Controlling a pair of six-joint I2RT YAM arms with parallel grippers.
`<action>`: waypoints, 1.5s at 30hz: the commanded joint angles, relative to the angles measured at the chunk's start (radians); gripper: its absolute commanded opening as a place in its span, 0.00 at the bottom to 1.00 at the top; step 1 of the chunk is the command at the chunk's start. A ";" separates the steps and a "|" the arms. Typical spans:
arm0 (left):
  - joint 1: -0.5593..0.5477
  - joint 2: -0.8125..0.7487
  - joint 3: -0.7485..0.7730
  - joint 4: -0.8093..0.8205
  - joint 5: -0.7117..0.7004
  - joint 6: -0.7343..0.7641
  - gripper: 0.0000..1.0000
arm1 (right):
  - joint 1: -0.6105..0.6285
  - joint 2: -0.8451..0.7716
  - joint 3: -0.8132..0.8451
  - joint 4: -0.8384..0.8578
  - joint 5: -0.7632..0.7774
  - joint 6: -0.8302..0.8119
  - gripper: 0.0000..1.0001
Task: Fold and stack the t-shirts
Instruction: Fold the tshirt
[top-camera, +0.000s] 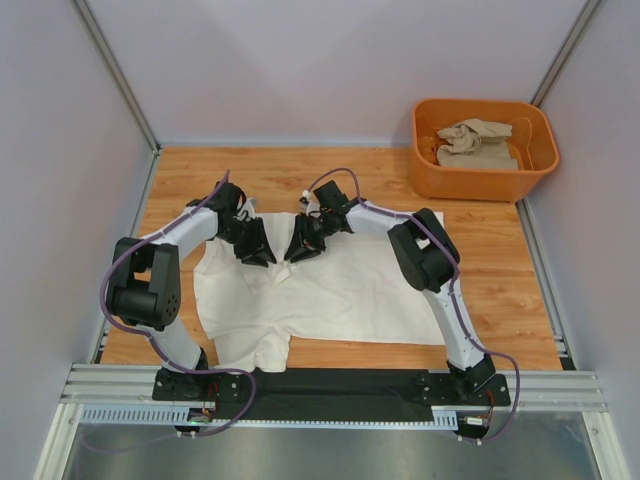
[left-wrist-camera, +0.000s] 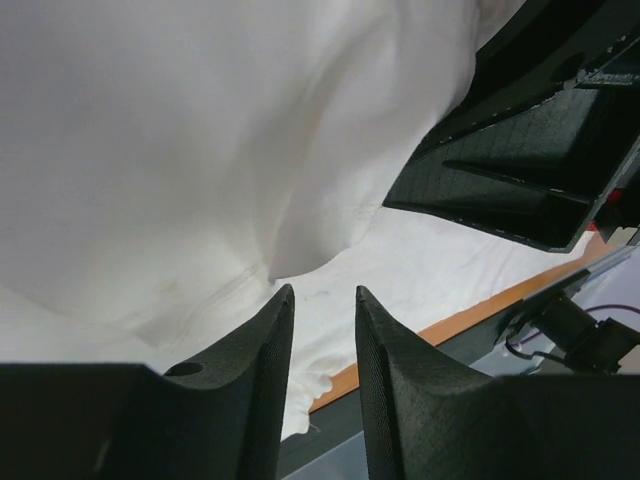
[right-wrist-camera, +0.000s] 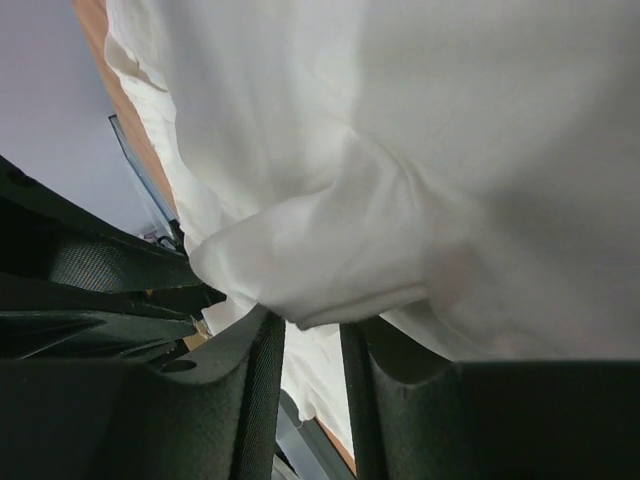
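Note:
The cream-white t-shirt (top-camera: 340, 290) lies spread on the wooden table. Both grippers are over its left-middle part, close together. My left gripper (top-camera: 257, 248) is open; in the left wrist view its tips (left-wrist-camera: 320, 292) stand apart just below a raised fold of the shirt (left-wrist-camera: 200, 150), with nothing between them. My right gripper (top-camera: 302, 248) is open too; in the right wrist view a rolled fold of the shirt (right-wrist-camera: 330, 260) rests on its parted tips (right-wrist-camera: 310, 325). The sandy beige t-shirt (top-camera: 478, 143) lies crumpled in the orange tub.
The orange tub (top-camera: 430, 165) stands at the back right of the table. Grey walls enclose the table on three sides. The right gripper's body (left-wrist-camera: 520, 150) fills the upper right of the left wrist view. The black base rail (top-camera: 340, 385) runs along the near edge.

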 joint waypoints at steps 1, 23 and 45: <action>-0.003 -0.017 0.016 0.022 -0.022 -0.028 0.37 | 0.009 0.012 0.044 -0.026 0.039 -0.006 0.29; 0.005 0.013 0.036 0.020 -0.077 -0.083 0.32 | 0.009 -0.041 0.056 -0.162 0.069 -0.067 0.17; 0.067 0.119 0.054 0.025 -0.060 -0.086 0.29 | -0.040 -0.140 0.059 -0.357 0.095 -0.133 0.00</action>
